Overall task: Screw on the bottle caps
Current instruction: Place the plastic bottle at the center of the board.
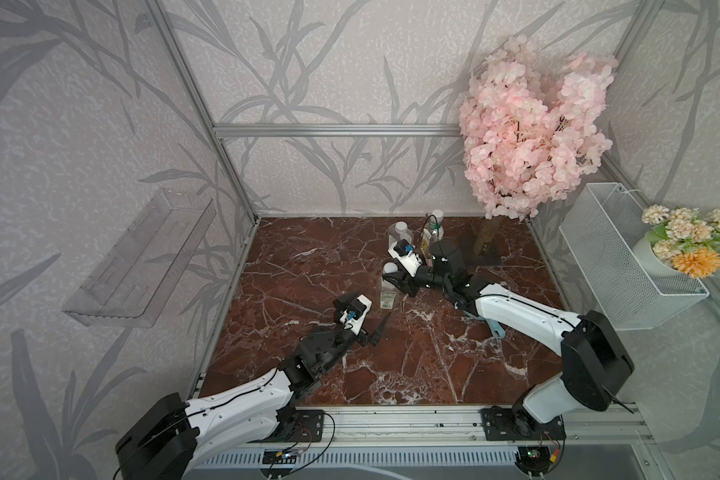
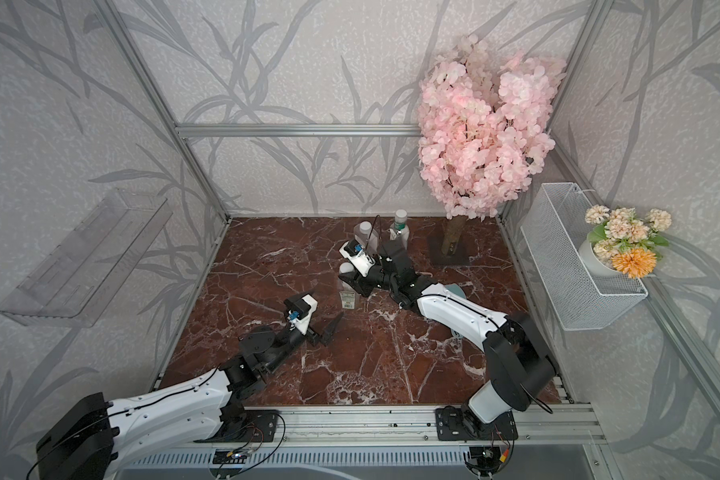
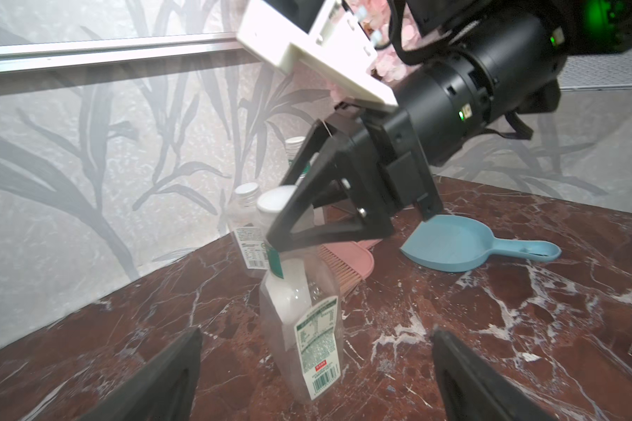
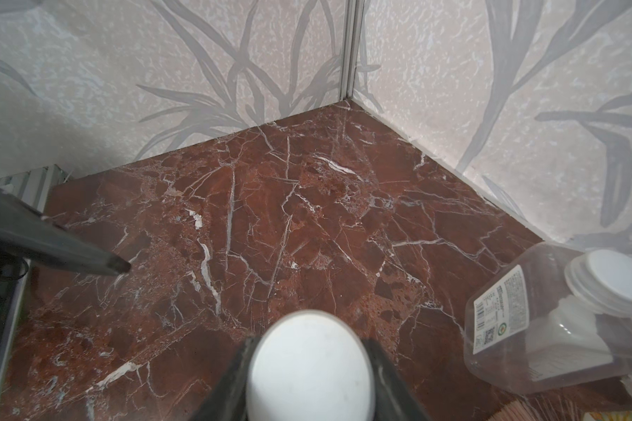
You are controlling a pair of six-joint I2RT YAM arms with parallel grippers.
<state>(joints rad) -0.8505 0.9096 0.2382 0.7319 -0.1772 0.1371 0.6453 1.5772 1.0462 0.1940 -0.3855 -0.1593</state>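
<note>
Round clear bottle point(image 1: 387, 297), green-white label, upright near the tabletop's middle; white screw cap point(image 4: 310, 364) on its neck, pinched between the fingers point(image 4: 227, 386) of the right gripper point(image 4: 309, 344). Squarer clear bottle point(image 1: 394, 240), white label, upright near the far edge, wide white cap point(image 1: 400, 227) on. Just beside it, closer to the far edge, second round bottle point(image 1: 434, 227), green-white label, upright, small white cap point(image 1: 437, 215) on.

The left arm point(image 1: 242, 401) and right arm point(image 1: 528, 322) have white shells between black joints, thin black cables point(image 1: 520, 298) along them, white camera mounts point(image 1: 410, 259) and black triangular fingers point(image 3: 154, 393).
</note>
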